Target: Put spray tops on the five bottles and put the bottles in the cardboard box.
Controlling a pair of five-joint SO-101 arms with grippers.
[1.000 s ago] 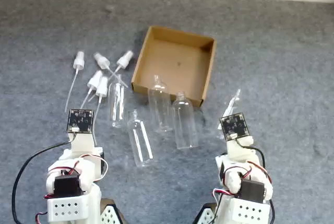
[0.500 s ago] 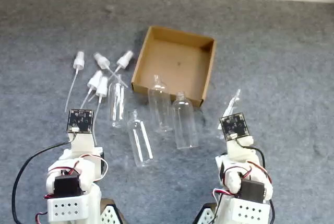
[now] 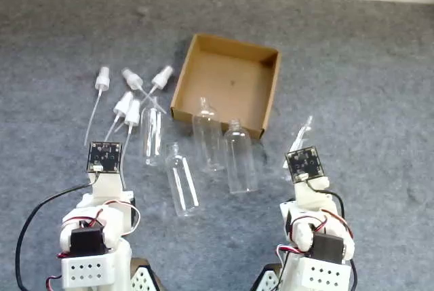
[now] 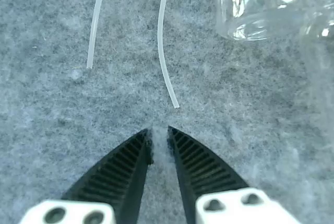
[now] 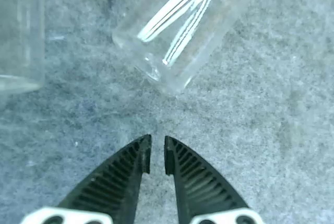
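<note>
At left gripper (image 4: 159, 136): nearly closed, only a slit between the jaws, nothing held, low over the grey mat (image 4: 62, 109). Just ahead of the tips, the loose end of a thin dip tube (image 4: 163, 41). Farther off to one side, the base of a clear bottle (image 4: 255, 12).

At right gripper (image 5: 156, 145): likewise almost together and empty. Near ahead, the base of another clear bottle (image 5: 180, 25), angled away.

In the high view: five spray tops (image 3: 129, 98) loosely clustered on the left arm's side, with tubes toward that arm. Five bottles (image 3: 182, 182) between the arms and the cardboard box (image 3: 272, 87), all uncapped and apparently lying down. Two necks against or just beside the box's near wall. Nothing in the box yet.

Handling, by judgement:
- Expect thin clear plastic, empty and very light.
- Smooth and round, so apt to roll or slip out of a hard pinch.
- Take each body crosswise near the shoulder, jaws square to the axis, with gentle pressure.
- For the tops, grip the white head, never the tube: too thin and floppy.
- Open the jaws wide before any approach.
</note>
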